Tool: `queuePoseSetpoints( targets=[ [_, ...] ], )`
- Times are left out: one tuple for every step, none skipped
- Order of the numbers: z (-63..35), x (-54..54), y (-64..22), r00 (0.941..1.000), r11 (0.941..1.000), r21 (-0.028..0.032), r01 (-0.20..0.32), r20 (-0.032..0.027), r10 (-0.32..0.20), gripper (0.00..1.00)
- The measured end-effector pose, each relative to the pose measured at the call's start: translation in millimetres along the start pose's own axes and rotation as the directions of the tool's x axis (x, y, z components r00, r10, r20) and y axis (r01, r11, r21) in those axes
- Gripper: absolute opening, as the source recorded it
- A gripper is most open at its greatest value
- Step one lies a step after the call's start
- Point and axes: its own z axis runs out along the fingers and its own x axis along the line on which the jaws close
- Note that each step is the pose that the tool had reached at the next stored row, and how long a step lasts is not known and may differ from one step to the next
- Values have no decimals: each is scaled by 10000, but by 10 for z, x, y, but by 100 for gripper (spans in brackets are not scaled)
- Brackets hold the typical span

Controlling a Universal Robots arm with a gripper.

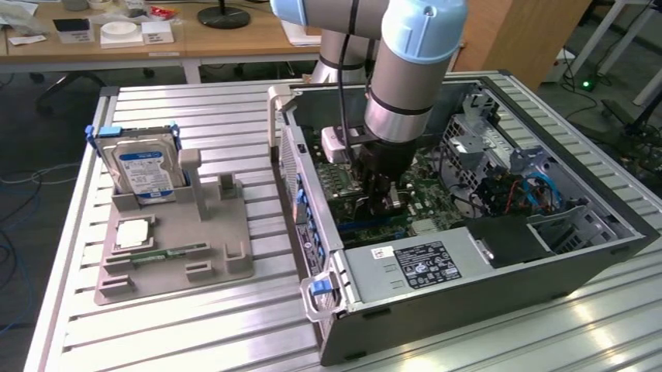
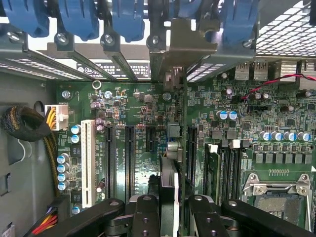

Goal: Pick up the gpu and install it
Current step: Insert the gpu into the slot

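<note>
The gpu (image 2: 169, 174) shows edge-on in the wrist view as a thin dark card. It runs from between my fingers toward its silver end bracket (image 2: 186, 45) at the case's rear slot openings. My gripper (image 2: 174, 210) is shut on it, one black finger (image 2: 146, 217) on each side. The card stands upright over the green motherboard (image 2: 276, 163), between two black expansion slots (image 2: 129, 155). Whether its edge touches a slot is hidden. In the exterior view my gripper (image 1: 377, 198) reaches down into the open computer case (image 1: 455, 302).
A grey fixture (image 1: 197, 248) on the exterior view's left holds a hard drive (image 1: 145, 170) and a memory stick (image 1: 155, 254). Inside the case are the power supply (image 1: 424, 263), blue slot latches (image 2: 79, 19), a white slot (image 2: 87, 163), the CPU socket (image 2: 276, 193) and sleeved cables (image 2: 24, 123).
</note>
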Motion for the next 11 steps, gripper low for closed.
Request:
queuePoseSetpoints(
  targets=[
    [0, 0, 0, 10000, 10000, 0, 0, -1, 0, 27],
    [0, 0, 0, 10000, 10000, 0, 0, -1, 0, 27],
    [0, 0, 0, 10000, 10000, -1, -1, -1, 1, 27],
    [0, 0, 0, 10000, 10000, 0, -1, -1, 1, 27],
    [0, 0, -1, 10000, 10000, 0, -1, -1, 1, 27],
    [1, 0, -1, 10000, 10000, 0, -1, -1, 1, 27],
    [1, 0, -1, 10000, 10000, 0, -1, 0, 1, 27],
    [1, 1, -1, 10000, 10000, 0, -1, 0, 1, 27],
    [2, 1, -2, 10000, 10000, 0, -1, 0, 1, 27],
    [2, 1, -1, 10000, 10000, 0, -1, -1, 1, 27],
    [3, 1, -1, 10000, 10000, 0, -1, -1, 1, 27]
  ],
)
